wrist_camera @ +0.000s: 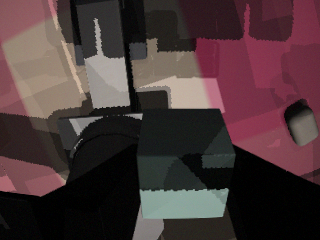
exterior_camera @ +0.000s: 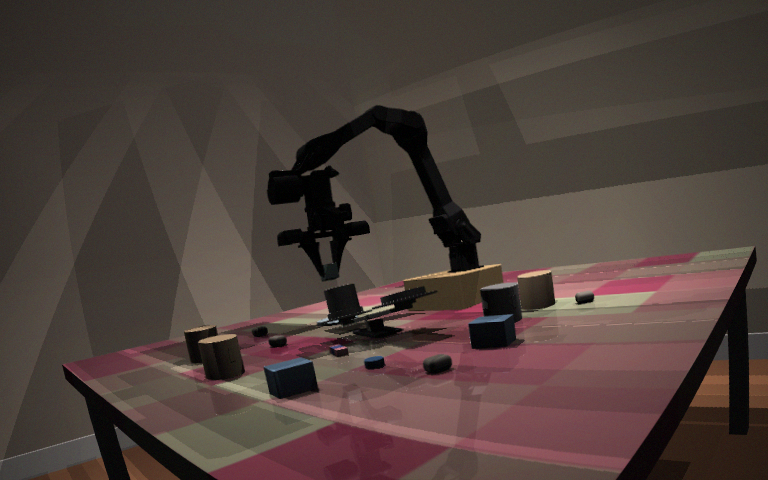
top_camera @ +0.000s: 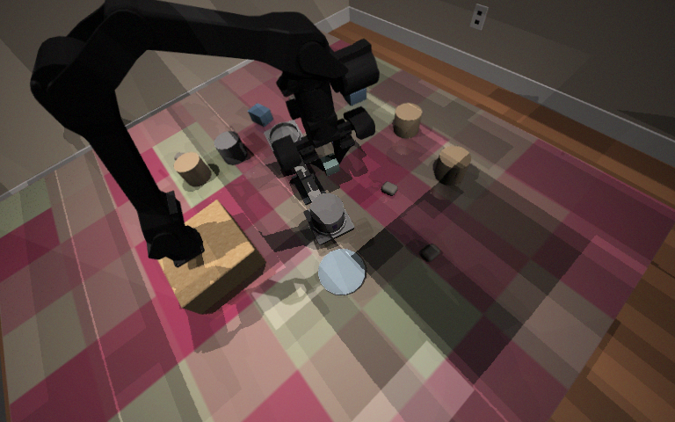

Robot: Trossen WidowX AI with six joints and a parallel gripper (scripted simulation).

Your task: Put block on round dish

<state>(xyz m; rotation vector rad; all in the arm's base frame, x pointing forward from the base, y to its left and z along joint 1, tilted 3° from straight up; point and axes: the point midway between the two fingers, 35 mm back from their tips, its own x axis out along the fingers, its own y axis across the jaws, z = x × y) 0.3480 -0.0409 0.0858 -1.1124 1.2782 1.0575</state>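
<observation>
My gripper [top_camera: 330,164] [exterior_camera: 329,272] is shut on a pale green block [wrist_camera: 185,204]. It holds the block in the air above the balance, higher than the standing cup. The balance [top_camera: 314,191] [exterior_camera: 379,312] is tilted, with its cup end low. One grey cup [top_camera: 327,211] [exterior_camera: 342,301] stands upside down on that low end; part of it shows in the wrist view. The raised end has a tray [top_camera: 284,131] with a ring and no cup. The other grey cup [top_camera: 230,146] [exterior_camera: 500,301] stands on the table. The pale blue round dish [top_camera: 342,272] has nothing on it.
The wooden base block [top_camera: 219,243] [exterior_camera: 447,288] carries the arm. Tan cylinders [top_camera: 407,119] [top_camera: 453,161] [top_camera: 192,169] stand around the balance. Blue blocks [top_camera: 260,114] [exterior_camera: 291,378] lie beyond it. Small grey stones [top_camera: 388,188] [top_camera: 430,251] lie beside the balance and the dish.
</observation>
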